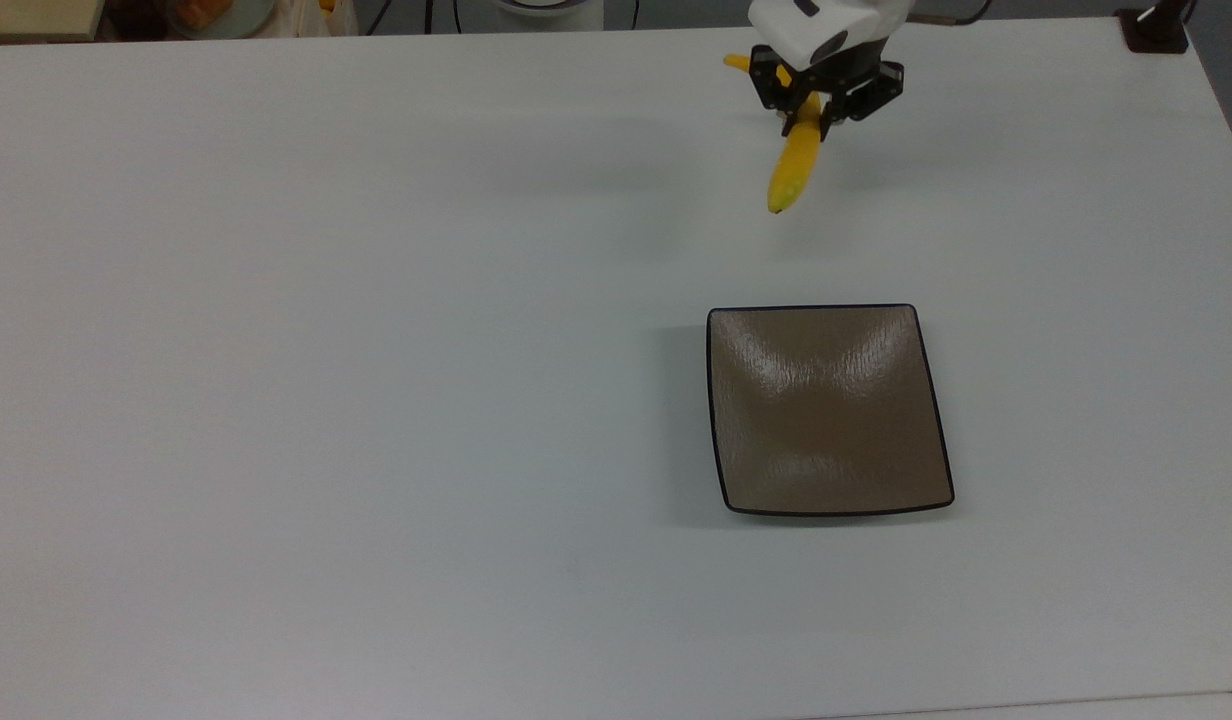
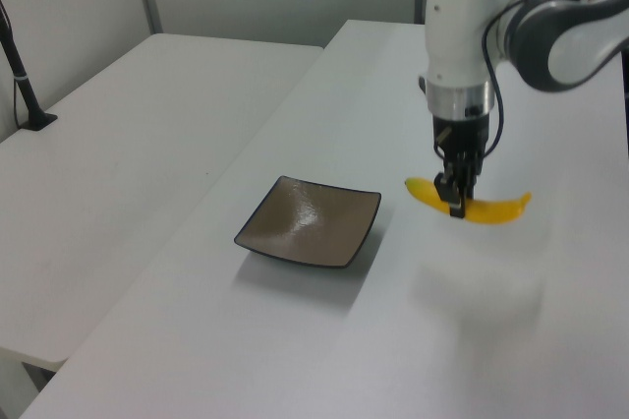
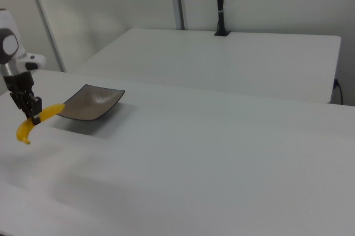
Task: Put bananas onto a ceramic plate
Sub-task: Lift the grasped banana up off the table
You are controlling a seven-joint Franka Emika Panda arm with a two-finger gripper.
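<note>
My gripper (image 1: 808,108) (image 2: 456,205) (image 3: 34,116) is shut on the middle of the yellow banana (image 1: 794,168) (image 2: 491,210) (image 3: 24,130), which hangs in the air above the white table. In the top view the banana's greenish tip points toward the plate and its stem sticks out behind the gripper. The square brown ceramic plate (image 1: 828,408) (image 2: 310,221) (image 3: 91,102) lies bare on the table, apart from the banana: below it in the top view, to the left view's left and the right view's right.
The white table (image 1: 376,350) stretches wide around the plate. A black post base (image 1: 1156,28) stands at its far right corner in the top view. A second white table (image 2: 128,134) (image 3: 222,59) adjoins it, with a black pole (image 3: 220,3) on it.
</note>
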